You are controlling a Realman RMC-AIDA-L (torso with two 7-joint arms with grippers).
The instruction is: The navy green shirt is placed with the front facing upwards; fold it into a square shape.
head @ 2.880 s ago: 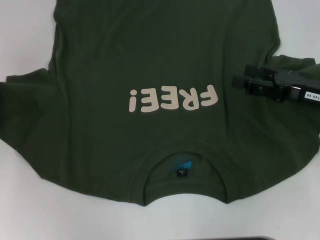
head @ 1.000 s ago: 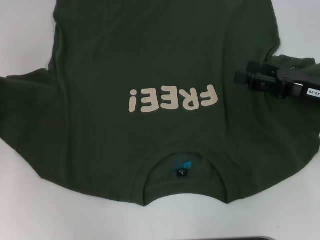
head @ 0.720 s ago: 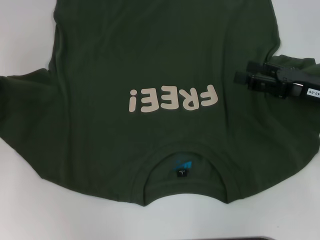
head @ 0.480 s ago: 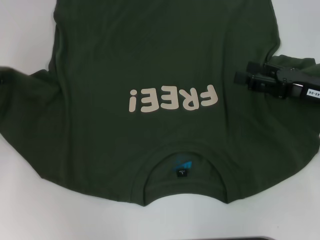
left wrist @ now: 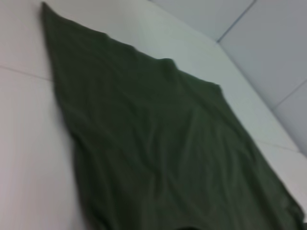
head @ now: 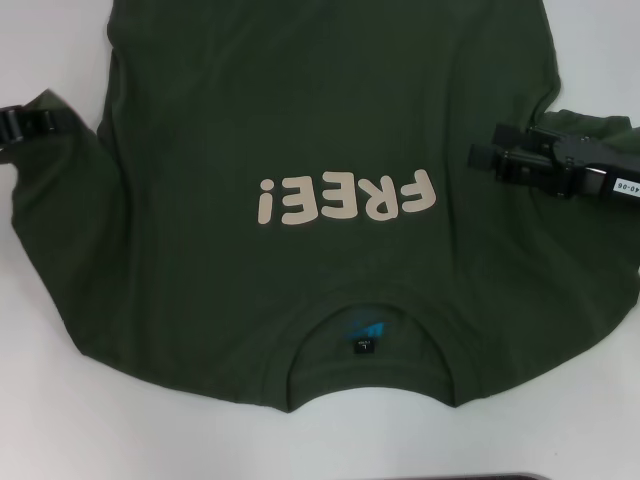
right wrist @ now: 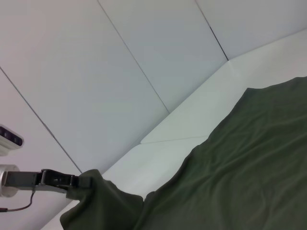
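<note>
Left gripper (head: 22, 124): at the far left edge of the head view, its black fingers pinched on the end of the shirt's left sleeve. The right wrist view shows it too, holding a bunched tip of cloth raised off the table.
Right gripper (head: 490, 155): hovers over the shirt's right side, just beside the end of the lettering, near the right sleeve. Two dark fingers point toward the chest; whether they are parted or pressed together I cannot tell.
Navy green shirt (head: 300, 120): spread front-up across the white table (head: 60, 420), collar toward the robot, hem running out past the far edge of the head view. The right sleeve lies flat; the left sleeve is drawn up and inward at its tip.
Lettering (head: 345, 198): pale block letters "FREE!" across the chest, upside down from the head view.
Neck label (head: 364, 344): small and black with a blue patch just beside it, inside the collar.
</note>
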